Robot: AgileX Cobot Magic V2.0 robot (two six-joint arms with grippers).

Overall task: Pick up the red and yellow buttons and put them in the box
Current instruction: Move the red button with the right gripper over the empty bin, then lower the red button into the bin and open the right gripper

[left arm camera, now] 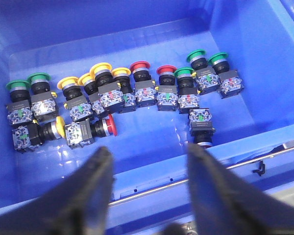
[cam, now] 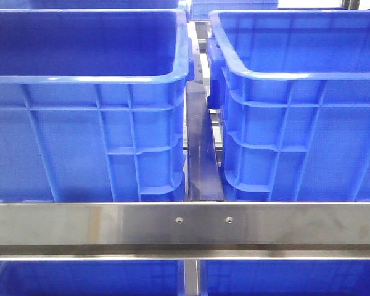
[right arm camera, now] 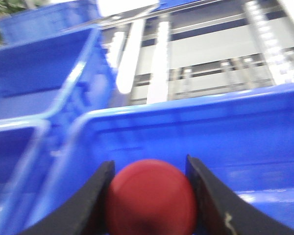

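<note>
It looked like an industrial workshop or parts-sorting station. Two deep blue plastic crates (cam: 80, 117) (cam: 302, 117) stood side by side on a stainless-steel rack, its bolted crossbar (cam: 185, 222) at 6 o'clock in the front view. One crate (left arm camera: 264, 58) held rows of industrial push-button switches (left arm camera: 142, 90), and metal conveyor rails (right arm camera: 159, 63) ran beyond.

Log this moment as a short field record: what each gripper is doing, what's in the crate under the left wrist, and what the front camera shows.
left gripper: open, empty, above the crate of buttons
buttons in crate: green, yellow and red caps, most upright in a rough row, a few on their sides
right gripper: shut on a red button, by a blue crate wall
front view: two blue crates behind a steel rail; no arms visible
</note>
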